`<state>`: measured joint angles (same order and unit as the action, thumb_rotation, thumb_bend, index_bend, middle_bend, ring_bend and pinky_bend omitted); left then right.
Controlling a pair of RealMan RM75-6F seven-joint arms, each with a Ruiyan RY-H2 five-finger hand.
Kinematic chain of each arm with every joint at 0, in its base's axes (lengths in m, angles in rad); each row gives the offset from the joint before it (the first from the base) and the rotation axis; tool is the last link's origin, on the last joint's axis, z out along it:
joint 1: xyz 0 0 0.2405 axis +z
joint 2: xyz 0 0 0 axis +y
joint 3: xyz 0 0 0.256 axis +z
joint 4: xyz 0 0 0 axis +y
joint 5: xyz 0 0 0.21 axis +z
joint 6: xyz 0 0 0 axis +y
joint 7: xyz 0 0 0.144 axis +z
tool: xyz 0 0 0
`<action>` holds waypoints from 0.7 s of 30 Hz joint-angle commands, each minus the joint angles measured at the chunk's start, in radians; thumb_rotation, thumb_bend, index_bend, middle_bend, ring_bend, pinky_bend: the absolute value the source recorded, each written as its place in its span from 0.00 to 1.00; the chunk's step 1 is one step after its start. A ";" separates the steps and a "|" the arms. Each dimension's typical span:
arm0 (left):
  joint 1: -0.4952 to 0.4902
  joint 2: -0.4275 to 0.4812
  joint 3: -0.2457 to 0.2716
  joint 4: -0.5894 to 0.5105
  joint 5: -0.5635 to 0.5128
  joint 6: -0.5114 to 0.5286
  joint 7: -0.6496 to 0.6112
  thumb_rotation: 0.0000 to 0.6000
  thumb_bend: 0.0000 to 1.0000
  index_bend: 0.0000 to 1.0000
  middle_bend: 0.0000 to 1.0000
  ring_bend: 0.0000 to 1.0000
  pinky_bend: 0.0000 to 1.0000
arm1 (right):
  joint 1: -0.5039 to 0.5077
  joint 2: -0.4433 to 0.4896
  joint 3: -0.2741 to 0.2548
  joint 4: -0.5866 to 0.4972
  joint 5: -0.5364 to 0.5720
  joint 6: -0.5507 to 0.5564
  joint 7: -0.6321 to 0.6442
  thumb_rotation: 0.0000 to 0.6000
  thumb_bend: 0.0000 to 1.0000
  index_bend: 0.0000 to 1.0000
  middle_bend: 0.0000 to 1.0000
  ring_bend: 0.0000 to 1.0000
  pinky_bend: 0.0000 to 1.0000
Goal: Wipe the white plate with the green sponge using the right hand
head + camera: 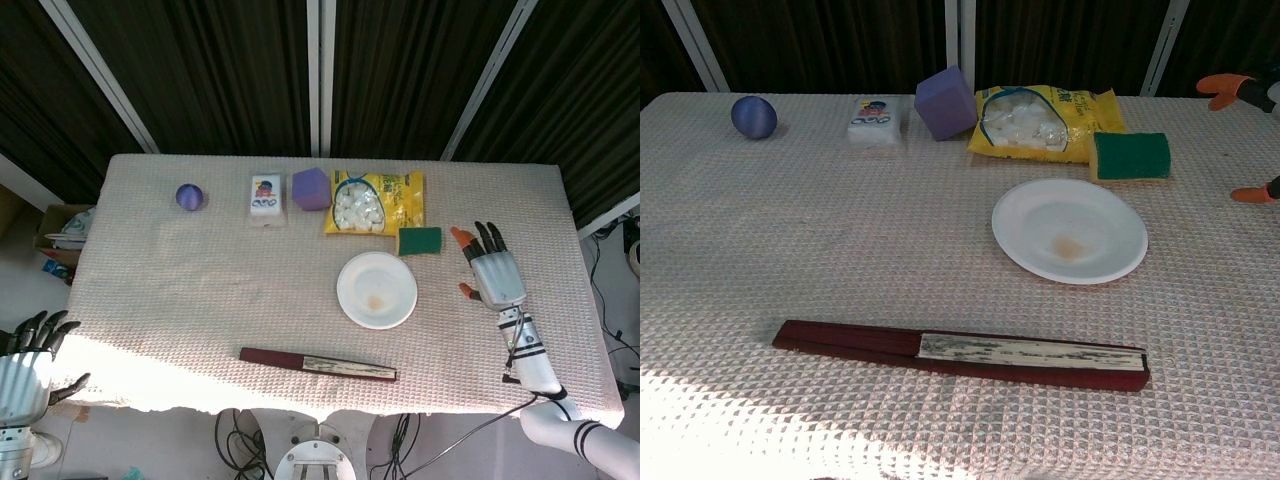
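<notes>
White plate (377,290) with a small brown stain sits right of the table's centre, beyond the closed fan (318,364) lying near the front edge, and the green sponge (419,241) lies just past its far right rim, beside the yellow bag (375,201). Right hand (491,268) hovers over the cloth to the right of plate and sponge, fingers spread, holding nothing. Left hand (28,362) hangs off the near left corner, fingers apart and empty.
</notes>
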<state>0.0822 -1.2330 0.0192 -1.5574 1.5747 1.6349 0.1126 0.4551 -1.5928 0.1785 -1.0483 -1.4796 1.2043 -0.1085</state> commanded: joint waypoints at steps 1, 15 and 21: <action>0.004 -0.002 0.001 0.011 -0.008 -0.003 -0.012 1.00 0.02 0.25 0.15 0.09 0.13 | 0.082 -0.135 0.033 0.168 0.038 -0.061 -0.015 1.00 0.04 0.12 0.18 0.01 0.06; 0.003 -0.009 -0.001 0.044 -0.030 -0.025 -0.046 1.00 0.02 0.25 0.15 0.09 0.13 | 0.183 -0.302 0.027 0.474 0.049 -0.121 0.078 1.00 0.11 0.18 0.21 0.01 0.05; 0.006 -0.006 -0.001 0.048 -0.033 -0.023 -0.057 1.00 0.02 0.25 0.15 0.09 0.13 | 0.206 -0.323 0.016 0.512 0.047 -0.135 0.074 1.00 0.14 0.24 0.23 0.01 0.05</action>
<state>0.0880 -1.2396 0.0181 -1.5094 1.5423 1.6122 0.0556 0.6588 -1.9129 0.1967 -0.5402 -1.4329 1.0718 -0.0330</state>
